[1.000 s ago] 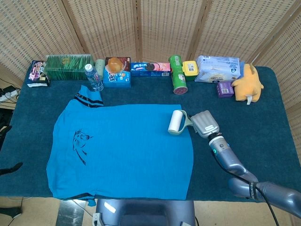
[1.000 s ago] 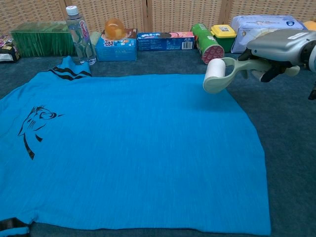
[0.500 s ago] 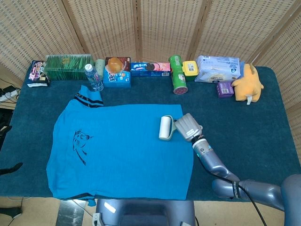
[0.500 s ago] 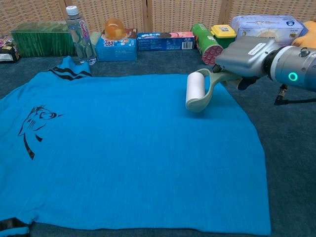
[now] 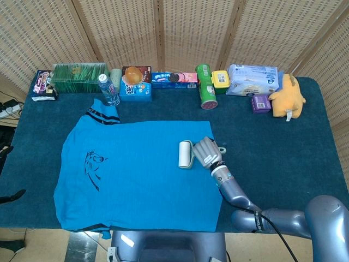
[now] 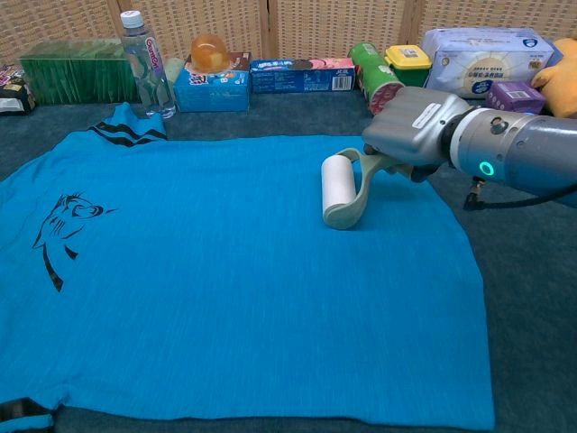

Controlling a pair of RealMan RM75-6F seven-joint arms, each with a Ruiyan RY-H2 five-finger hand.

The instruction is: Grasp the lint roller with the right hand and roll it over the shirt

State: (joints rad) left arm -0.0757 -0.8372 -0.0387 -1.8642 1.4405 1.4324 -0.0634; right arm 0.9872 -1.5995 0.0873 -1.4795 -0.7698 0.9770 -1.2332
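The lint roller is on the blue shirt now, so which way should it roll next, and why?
Probably further toward the cat print. The right hand holds the lint roller near the shirt's right side, and most of the cloth lies that way.

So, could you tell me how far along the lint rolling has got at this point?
The grasp is done: the right hand holds the lint roller by its handle. Rolling is in hand, with the roller down on the shirt near its right edge. Most of the shirt, including the printed side on the left, lies beyond the roller and looks left to cover.
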